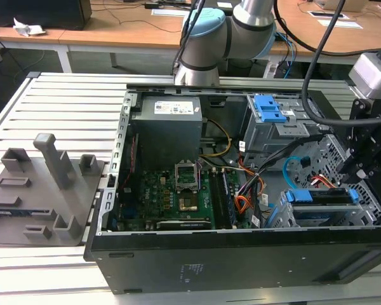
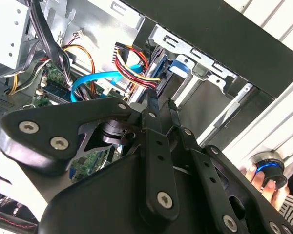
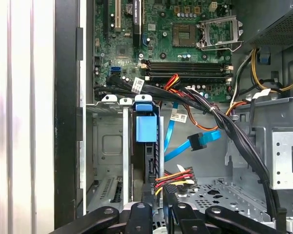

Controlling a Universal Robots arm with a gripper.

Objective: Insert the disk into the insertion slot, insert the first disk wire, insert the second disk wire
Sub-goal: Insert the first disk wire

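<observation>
Hand (image 3: 158,194) sits at the red, orange and black wire bundle (image 3: 176,176); its grip cannot be told. Blue-framed black disk (image 3: 146,129) sits in the silver sheet-metal slot (image 3: 107,146).

I get bright, even room light; the worktop (image 3: 19,97) slats glare white in the first wrist view, the computer case (image 1: 241,254) interior is shadowed, the tool (image 2: 160,101) nearly black.

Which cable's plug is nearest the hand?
The bundle of red, yellow and black wires with a black plug, right beside the hand; the flat light blue cable hangs farther off.
</observation>
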